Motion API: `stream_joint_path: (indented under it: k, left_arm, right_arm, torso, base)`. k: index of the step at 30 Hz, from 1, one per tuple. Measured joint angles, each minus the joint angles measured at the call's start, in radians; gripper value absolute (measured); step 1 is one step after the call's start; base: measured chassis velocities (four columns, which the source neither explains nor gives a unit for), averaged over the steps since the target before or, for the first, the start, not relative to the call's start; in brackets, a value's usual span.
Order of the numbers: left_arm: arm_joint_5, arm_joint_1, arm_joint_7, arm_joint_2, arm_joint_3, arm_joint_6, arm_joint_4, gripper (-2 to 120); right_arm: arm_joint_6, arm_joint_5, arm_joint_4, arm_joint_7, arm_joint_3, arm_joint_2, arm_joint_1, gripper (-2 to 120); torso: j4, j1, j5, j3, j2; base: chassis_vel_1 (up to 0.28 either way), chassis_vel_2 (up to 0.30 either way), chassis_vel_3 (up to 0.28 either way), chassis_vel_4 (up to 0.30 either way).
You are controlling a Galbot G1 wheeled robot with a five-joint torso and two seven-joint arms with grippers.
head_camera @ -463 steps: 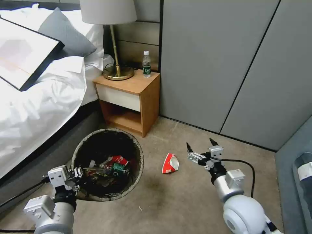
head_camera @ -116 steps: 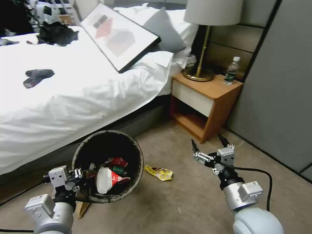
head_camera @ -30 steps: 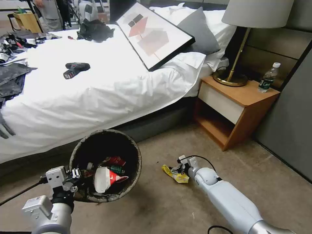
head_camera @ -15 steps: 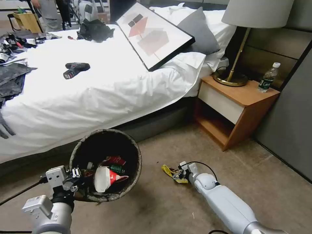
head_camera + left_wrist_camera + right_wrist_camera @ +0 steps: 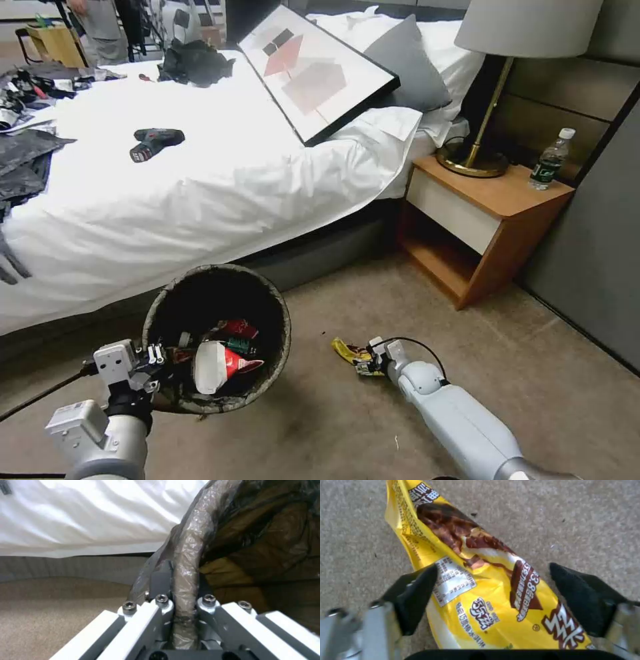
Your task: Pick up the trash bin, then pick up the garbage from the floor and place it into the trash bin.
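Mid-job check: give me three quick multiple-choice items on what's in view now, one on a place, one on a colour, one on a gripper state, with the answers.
1. Where does the wrapper lie?
A. on the bed
B. on the carpet, right of the bin
C. inside the bin

2. What is the wrapper's main colour?
A. yellow
B. blue
C. green

3. How is the right gripper?
A. shut on the bottle
B. shut on the wrapper
C. open, one finger on each side of the wrapper

Answers:
1 B: the head view shows it on the floor beside the bin, which the left gripper holds by the rim.
2 A: the right wrist view shows yellow film with brown print.
3 C: both black fingers stand apart with the wrapper between them, not pinched.
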Motion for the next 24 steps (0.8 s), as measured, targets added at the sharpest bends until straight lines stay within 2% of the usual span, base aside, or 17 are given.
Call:
stream_joint_path:
  k: [1,3,6,7,11,13,16,19,21,24]
  left_arm:
    - [0.0,0.0,0.0,0.0,0.0,0.0,0.0,3]
    - [0.0,0.0,0.0,0.0,-0.001,0.0,0.0,3]
    - [0.0,0.001,0.0,-0.001,-0.001,0.0,0.0,3]
    - [0.0,0.001,0.0,-0.001,-0.001,0.0,0.0,3]
    - [0.0,0.0,0.0,-0.001,-0.001,-0.001,0.0,3]
    - [0.0,0.0,0.0,-0.001,-0.001,-0.001,0.0,3]
    - [-0.001,0.0,0.0,0.0,0.0,-0.001,0.0,3]
    - [-0.001,0.0,0.0,0.001,0.0,-0.001,0.0,3]
    - [-0.001,0.0,0.0,0.002,0.0,-0.001,0.0,3]
    - [-0.001,0.0,0.0,0.002,0.001,-0.001,0.0,3]
  right_arm:
    - [0.001,-0.001,-0.003,0.0,0.002,0.002,0.0,75]
    - [0.001,-0.001,-0.005,0.0,0.003,0.003,0.0,72]
    - [0.004,-0.001,-0.014,-0.003,0.008,0.007,0.0,59]
    - [0.004,-0.001,-0.014,-0.003,0.008,0.007,0.0,59]
    - [0.016,-0.001,-0.032,-0.009,0.018,0.011,0.0,39]
    - [0.02,-0.001,-0.034,-0.009,0.019,0.011,0.0,36]
    - [0.024,0.0,-0.036,-0.008,0.021,0.009,-0.003,21]
    - [0.027,0.0,-0.038,-0.006,0.024,0.009,-0.004,14]
    - [0.031,0.0,-0.038,0.0,0.029,0.009,-0.006,3]
    - [0.04,-0.001,-0.022,0.018,0.031,0.003,-0.014,0]
  torso:
    - [-0.0001,0.0,0.0,0.0,0.0]
    - [-0.0001,0.0,0.0,0.0,0.0]
    - [0.0,0.0,0.0,0.0,0.0]
    - [0.0,0.0,0.0,0.0,0.0]
    - [0.0001,0.0,0.0001,0.0,0.0]
    - [0.0001,0.0,0.0001,0.0,0.0]
    - [0.0,0.0,0.0001,0.0,0.0]
    - [0.0,0.0,0.0,0.0,0.0]
    - [0.0,0.0,0.0,0.0,0.0]
    - [0.0,0.0,0.0002,0.0,0.0]
  base:
    - [0.0,0.0,0.0,0.0]
    - [0.0,0.0,0.0,0.0]
    - [0.0,0.0,0.0,0.0]
    - [0.0,0.0,0.0,0.0]
    - [0.0,0.0,0.0,0.0]
    - [0.0,0.0,0.0,0.0]
    - [0.0,0.0,0.0,0.0]
    - [0.0,0.0,0.0,0.0]
    - [0.0,0.0,0.0,0.0]
    - [0.0,0.0,0.0,0.0]
